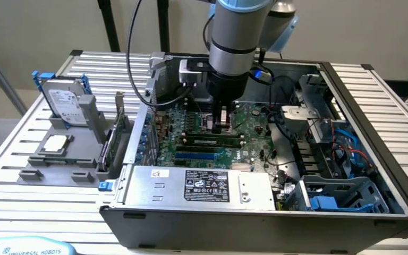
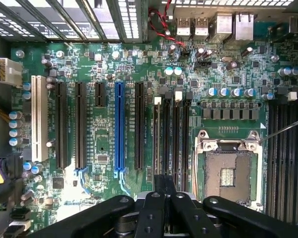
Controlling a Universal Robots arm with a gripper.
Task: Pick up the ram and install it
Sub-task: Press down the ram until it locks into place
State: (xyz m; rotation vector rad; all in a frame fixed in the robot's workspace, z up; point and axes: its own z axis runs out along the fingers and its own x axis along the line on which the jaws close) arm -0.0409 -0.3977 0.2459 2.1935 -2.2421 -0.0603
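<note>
Hovering above motherboard, hand clenched, empty; ram seated in slot just below fingertips.

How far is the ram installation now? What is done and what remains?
Done, it seems: the ram stands along the black memory slots on the motherboard, so the placement looks finished. In hand: the shut gripper hangs low over the slots, close to the ram. Left: I cannot tell whether the ram is fully pressed in and latched.
</note>
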